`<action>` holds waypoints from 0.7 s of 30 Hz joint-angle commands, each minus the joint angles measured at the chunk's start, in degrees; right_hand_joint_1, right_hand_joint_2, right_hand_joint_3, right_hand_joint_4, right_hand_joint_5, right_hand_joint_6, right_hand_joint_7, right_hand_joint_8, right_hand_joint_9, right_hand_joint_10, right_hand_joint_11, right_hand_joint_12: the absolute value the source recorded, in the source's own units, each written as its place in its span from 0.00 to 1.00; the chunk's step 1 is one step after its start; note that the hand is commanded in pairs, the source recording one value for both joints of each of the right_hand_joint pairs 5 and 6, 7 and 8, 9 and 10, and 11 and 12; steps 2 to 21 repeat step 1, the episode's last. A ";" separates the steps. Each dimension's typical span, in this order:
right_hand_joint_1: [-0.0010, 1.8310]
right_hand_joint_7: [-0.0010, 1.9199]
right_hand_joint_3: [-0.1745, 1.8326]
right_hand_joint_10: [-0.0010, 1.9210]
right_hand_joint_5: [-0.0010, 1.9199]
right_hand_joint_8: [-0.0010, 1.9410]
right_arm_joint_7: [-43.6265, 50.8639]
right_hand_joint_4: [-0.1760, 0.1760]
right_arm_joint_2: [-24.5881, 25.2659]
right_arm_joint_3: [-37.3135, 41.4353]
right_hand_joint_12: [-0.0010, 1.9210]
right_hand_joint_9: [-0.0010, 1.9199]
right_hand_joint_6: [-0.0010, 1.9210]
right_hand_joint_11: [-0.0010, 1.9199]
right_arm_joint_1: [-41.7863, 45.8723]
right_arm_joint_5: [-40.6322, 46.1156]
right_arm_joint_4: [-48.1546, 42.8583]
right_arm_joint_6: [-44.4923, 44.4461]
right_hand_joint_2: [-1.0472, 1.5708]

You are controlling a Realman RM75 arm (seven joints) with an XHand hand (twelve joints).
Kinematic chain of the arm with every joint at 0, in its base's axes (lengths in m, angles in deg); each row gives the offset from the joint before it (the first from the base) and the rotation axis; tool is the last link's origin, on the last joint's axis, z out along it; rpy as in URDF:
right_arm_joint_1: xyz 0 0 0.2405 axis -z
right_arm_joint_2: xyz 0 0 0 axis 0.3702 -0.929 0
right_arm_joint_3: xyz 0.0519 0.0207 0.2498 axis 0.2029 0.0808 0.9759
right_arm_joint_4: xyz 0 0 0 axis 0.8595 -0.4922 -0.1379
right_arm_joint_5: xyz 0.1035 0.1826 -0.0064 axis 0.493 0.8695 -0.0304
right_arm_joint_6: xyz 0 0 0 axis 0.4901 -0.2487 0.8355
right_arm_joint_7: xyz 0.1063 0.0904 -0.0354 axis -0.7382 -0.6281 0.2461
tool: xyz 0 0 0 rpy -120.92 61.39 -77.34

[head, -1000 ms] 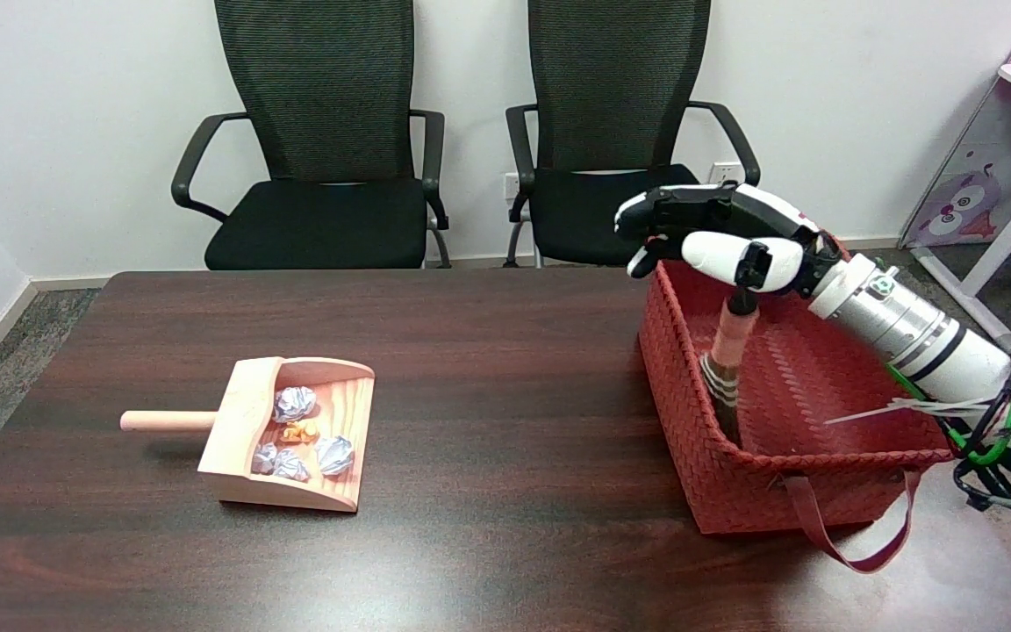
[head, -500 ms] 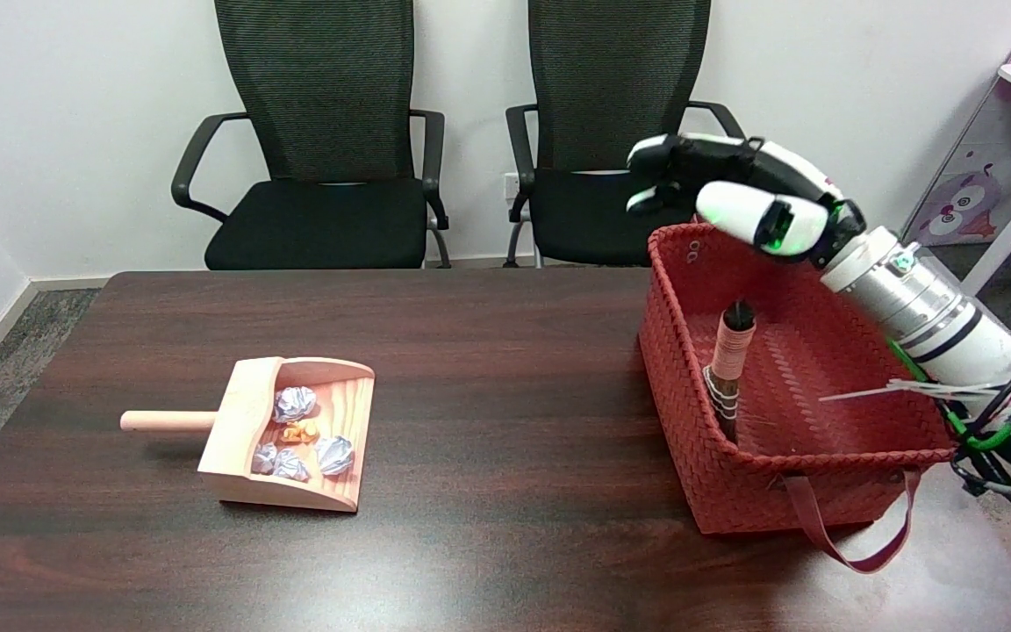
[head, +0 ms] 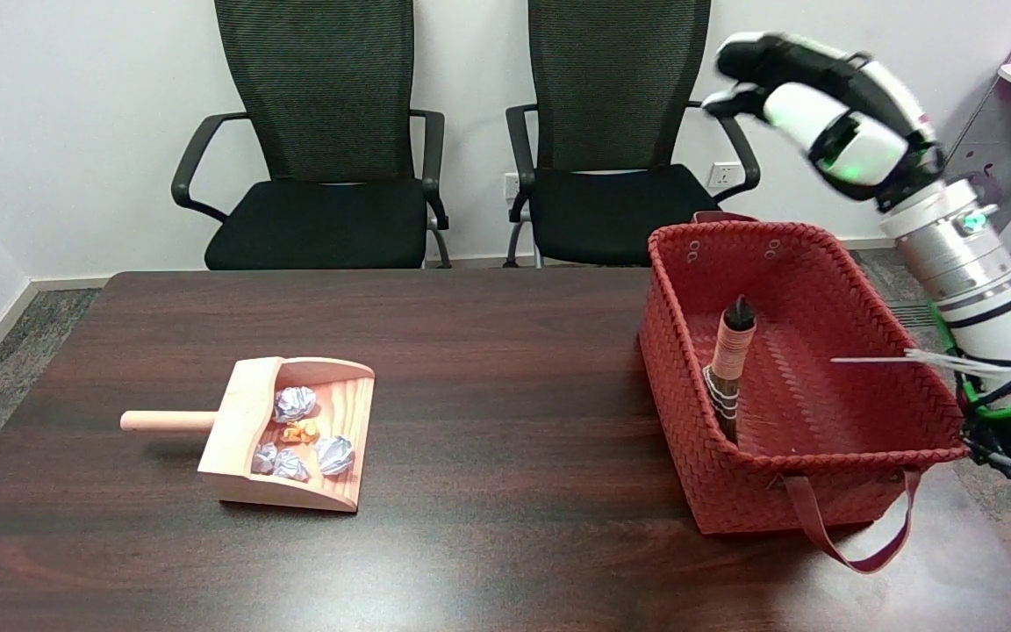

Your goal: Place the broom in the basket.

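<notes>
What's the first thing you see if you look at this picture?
The red basket on the table's right side, with the small broom leaning inside it. Above it the robot's right hand hangs in the air, holding nothing. On the left sits a wooden dustpan holding crumpled paper balls.

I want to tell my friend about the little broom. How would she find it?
Look at the dark brown wooden table, then at the red woven basket on its right side. Inside, by the basket's left wall, stands the small broom, pink handle upward with a dark tip. It is the only thing in the basket.
</notes>
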 commanded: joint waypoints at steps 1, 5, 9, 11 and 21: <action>0.44 0.28 0.58 0.21 0.28 0.28 8.96 0.00 1.23 7.03 0.33 0.21 0.28 0.33 5.95 12.65 -1.87 11.80 0.74; 0.44 0.28 0.58 0.21 0.28 0.28 8.96 0.00 1.23 7.03 0.33 0.21 0.28 0.33 5.95 12.65 -1.87 11.80 0.74; 0.44 0.28 0.58 0.21 0.28 0.28 8.96 0.00 1.23 7.03 0.33 0.21 0.28 0.33 5.95 12.65 -1.87 11.80 0.74; 0.44 0.28 0.58 0.21 0.28 0.28 8.96 0.00 1.23 7.03 0.33 0.21 0.28 0.33 5.95 12.65 -1.87 11.80 0.74; 0.44 0.28 0.58 0.21 0.28 0.28 8.96 0.00 1.23 7.03 0.33 0.21 0.28 0.33 5.95 12.65 -1.87 11.80 0.74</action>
